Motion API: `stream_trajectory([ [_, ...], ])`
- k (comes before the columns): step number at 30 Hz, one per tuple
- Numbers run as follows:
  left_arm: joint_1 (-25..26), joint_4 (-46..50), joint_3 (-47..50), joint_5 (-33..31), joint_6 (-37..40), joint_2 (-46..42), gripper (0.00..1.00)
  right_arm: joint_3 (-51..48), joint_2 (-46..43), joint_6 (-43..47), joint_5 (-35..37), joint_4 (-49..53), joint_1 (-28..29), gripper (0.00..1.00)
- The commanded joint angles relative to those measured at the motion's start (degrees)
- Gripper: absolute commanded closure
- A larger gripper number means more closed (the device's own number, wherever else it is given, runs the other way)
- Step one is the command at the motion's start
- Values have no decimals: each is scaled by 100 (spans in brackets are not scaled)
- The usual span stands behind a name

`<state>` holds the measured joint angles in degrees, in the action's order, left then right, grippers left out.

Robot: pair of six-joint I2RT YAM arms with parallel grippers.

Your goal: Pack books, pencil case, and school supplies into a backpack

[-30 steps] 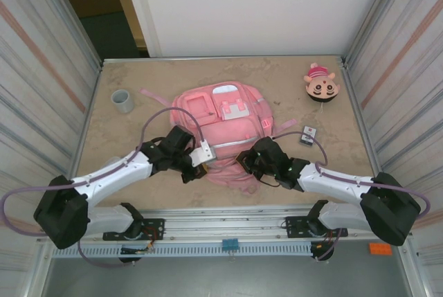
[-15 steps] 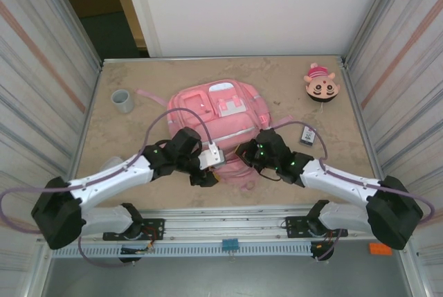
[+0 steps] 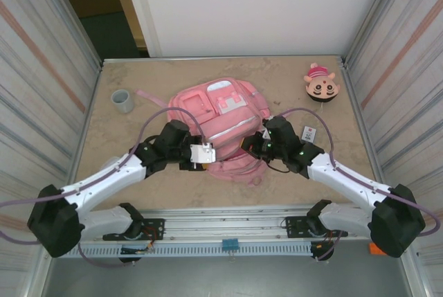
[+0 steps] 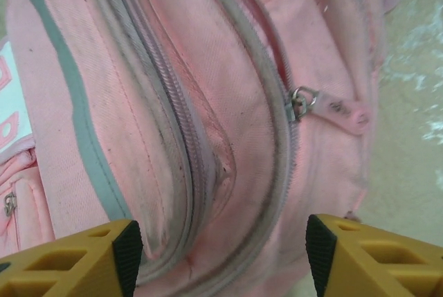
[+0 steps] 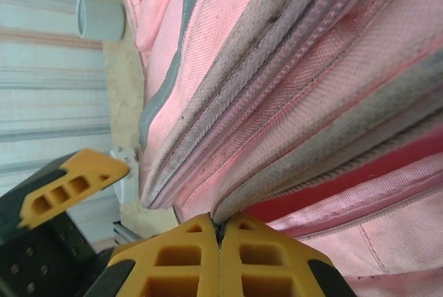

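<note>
Together, two arms meet at a pink backpack

Far left on the marbled table stands a small grey cup, well apart from everything else. Next comes the left gripper, hovering at the near left side of the backpack. Its yellow fingers are spread wide, with nothing between them but pink fabric and grey zip lines below. A pink zip pull lies on the bag just ahead of it. The backpack itself lies flat in the middle of the table, front pockets up. On its near right side, the right gripper has its fingers pressed tight together, pinching the edge of the bag beside a zip, where a darker red strip shows. Just behind that arm lies a small pale item, near the bag. Far right, towards the back corner, sits a cartoon-face toy.
</note>
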<state>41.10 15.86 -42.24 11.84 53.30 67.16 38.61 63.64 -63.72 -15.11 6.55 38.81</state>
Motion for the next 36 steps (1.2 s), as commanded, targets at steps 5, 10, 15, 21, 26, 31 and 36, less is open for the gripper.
stream_trajectory([
  [5,-206,-1277,76,296,126,411,35,266,-127,341,-456,84,-44,95],
  [10,-293,-1579,15,277,35,739,39,276,-106,428,-504,6,-48,95],
  [15,-331,-1345,-193,204,-32,987,75,379,-26,642,-621,105,-51,95],
  [21,-74,-699,-19,400,-555,309,100,409,50,1095,-642,251,-145,95],
  [26,490,-657,384,159,-1458,-343,100,438,232,1374,-804,265,-308,95],
  [31,872,-1125,619,46,-2469,-428,100,595,119,1726,-705,678,-438,73],
  [36,890,-1120,465,-365,-2782,-223,100,803,-646,2061,332,1835,-124,56],
])
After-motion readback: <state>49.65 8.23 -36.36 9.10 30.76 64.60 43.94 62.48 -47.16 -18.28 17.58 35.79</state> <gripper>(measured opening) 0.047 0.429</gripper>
